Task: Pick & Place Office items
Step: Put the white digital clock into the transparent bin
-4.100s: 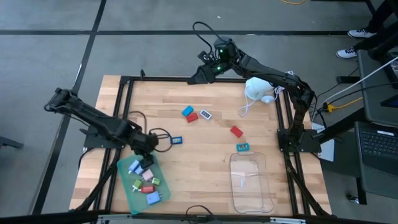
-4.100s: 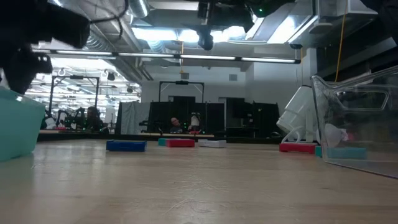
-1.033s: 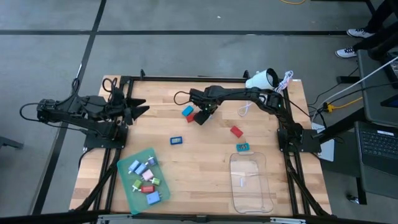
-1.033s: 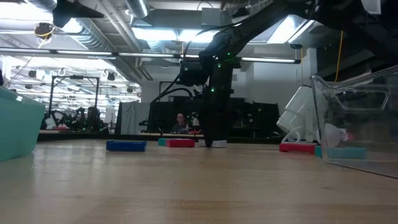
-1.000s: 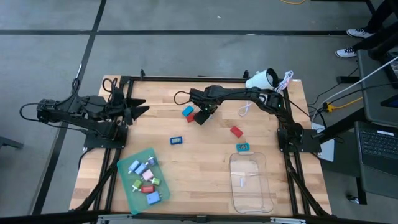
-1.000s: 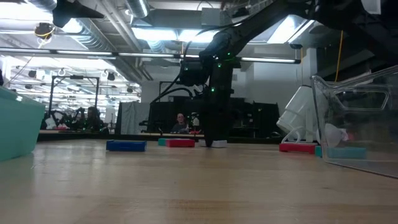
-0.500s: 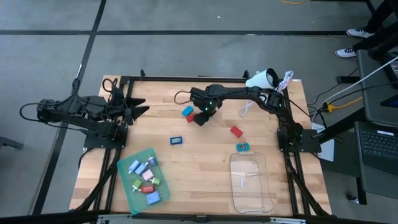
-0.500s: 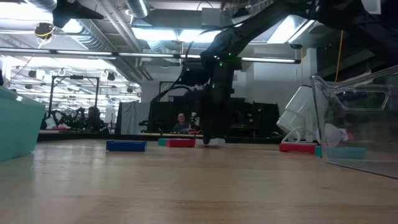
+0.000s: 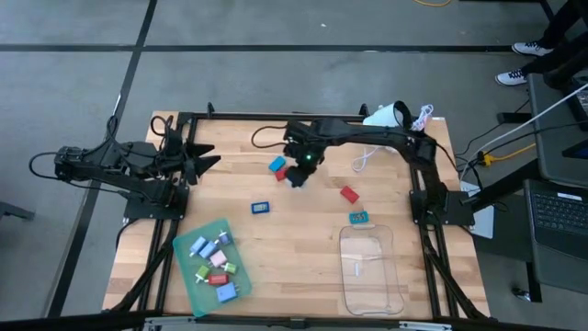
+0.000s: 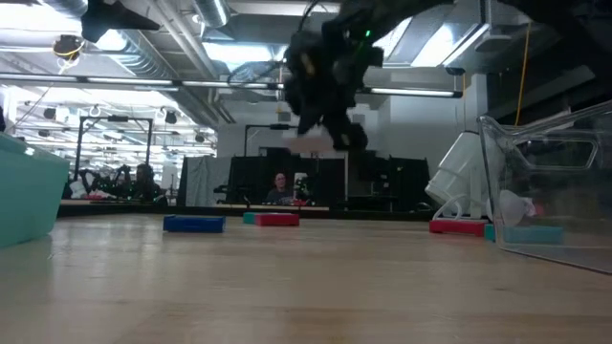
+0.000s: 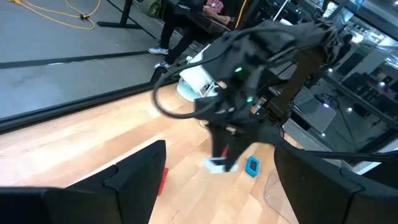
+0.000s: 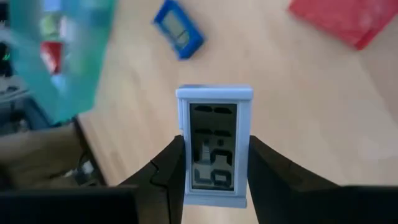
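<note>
The right gripper (image 12: 214, 165) is clamped on a small pale-blue rectangular piece (image 12: 214, 149) with a grey digit display, lifted above the wooden table (image 9: 303, 230); the left gripper (image 9: 209, 163) waits spread apart.

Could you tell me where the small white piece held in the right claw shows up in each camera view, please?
High view: hidden under the right claw, beside the red piece.
Low view: white piece in the air, above the table.
Left wrist view: pale blur under the dark arm.
Right wrist view: centre, between the fingers.
Shared landmark: the red piece.
</note>
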Action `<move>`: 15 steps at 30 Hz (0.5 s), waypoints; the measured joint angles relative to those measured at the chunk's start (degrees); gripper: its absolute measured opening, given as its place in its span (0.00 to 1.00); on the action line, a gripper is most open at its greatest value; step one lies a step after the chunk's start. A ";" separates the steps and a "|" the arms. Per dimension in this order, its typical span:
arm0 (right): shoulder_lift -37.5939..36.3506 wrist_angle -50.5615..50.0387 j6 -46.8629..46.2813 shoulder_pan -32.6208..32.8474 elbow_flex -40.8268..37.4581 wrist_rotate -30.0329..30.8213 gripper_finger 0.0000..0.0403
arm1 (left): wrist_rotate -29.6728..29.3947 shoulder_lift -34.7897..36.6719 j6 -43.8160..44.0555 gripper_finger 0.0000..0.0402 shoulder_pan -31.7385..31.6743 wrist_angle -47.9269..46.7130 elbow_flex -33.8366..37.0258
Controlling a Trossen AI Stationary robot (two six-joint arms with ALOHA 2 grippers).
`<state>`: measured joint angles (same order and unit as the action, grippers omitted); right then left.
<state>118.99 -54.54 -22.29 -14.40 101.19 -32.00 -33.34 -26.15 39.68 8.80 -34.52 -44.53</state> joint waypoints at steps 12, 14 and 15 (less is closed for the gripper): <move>-8.25 -4.20 -7.61 9.60 0.02 2.28 0.32 | 1.92 0.00 -0.46 0.73 -0.02 0.01 0.00; -8.34 -4.20 -9.87 10.57 0.02 3.87 0.32 | 3.22 -0.01 -0.46 0.73 -0.02 0.02 0.02; -8.34 -4.32 -10.99 11.09 0.02 4.61 0.32 | 3.83 0.00 -0.46 0.73 -0.02 0.00 0.02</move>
<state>110.65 -58.86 -33.28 -3.31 101.21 -27.40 -29.52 -26.15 39.22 8.78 -34.52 -44.51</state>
